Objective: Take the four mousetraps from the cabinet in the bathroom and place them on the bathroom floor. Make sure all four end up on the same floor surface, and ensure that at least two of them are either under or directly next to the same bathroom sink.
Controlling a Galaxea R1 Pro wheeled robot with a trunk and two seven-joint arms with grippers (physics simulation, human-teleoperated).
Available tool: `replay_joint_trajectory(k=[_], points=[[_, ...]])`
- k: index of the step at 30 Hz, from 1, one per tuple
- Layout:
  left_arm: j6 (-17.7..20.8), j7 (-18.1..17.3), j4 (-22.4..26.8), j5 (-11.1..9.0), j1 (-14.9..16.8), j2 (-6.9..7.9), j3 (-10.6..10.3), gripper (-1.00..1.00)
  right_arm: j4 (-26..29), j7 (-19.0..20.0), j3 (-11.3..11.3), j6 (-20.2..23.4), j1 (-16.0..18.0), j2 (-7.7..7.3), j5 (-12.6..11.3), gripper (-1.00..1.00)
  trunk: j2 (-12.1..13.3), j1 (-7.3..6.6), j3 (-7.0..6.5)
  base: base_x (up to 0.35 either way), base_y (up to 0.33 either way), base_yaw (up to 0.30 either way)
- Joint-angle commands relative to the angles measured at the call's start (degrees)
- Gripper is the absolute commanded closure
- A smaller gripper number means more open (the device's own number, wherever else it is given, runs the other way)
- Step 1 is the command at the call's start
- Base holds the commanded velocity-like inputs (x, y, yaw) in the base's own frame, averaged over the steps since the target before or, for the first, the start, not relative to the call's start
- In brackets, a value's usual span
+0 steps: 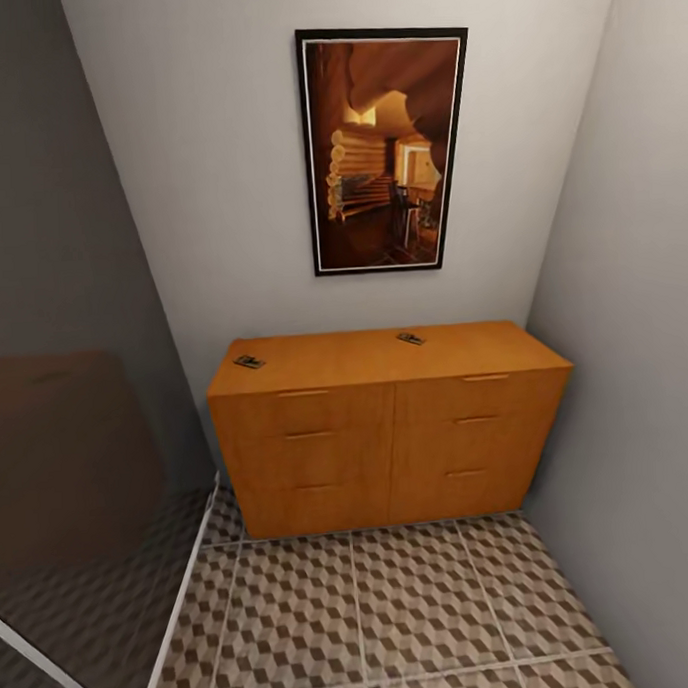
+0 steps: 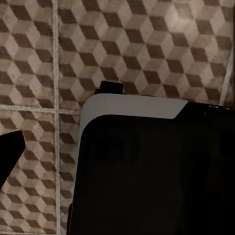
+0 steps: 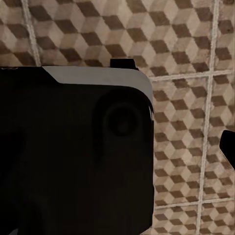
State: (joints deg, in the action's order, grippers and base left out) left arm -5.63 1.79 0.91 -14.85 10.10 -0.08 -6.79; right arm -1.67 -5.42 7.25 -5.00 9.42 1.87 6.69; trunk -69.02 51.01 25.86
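Wooden cabinet (image 1: 387,422) stood far ahead with two mousetraps (image 1: 249,362) (image 1: 411,338) flat on top, one nearer each arm's side, while I could not tell if either hand was open or holding anything.

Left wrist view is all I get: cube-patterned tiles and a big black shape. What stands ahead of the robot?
Observer: An orange-brown cabinet against the wall.
Operator: Anything on it?
Observer: Two mousetraps lie on top: the left mousetrap near the left end, the right mousetrap nearer the back.
Operator: And above it?
Observer: A framed picture hangs on the wall.
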Motion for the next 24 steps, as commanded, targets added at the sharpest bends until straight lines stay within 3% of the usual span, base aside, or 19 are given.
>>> replay_joint_trajectory(k=[1,24], points=[[-0.17,0.16,-0.04,-0.44,0.05,-0.01,-0.50,-1.00,-0.18,-0.24,0.50,-0.31,0.07,0.00,0.60,-1.00,-0.03,0.03,0.06,0.324,0.000,0.000],[-0.22,0.14,-0.04,-0.44,0.07,-0.01,-0.46,-1.00,-0.18,-0.21,0.57,-0.42,0.07,-0.04,0.52,-1.00,-0.03,0.03,0.06,0.324,0.000,0.000]])
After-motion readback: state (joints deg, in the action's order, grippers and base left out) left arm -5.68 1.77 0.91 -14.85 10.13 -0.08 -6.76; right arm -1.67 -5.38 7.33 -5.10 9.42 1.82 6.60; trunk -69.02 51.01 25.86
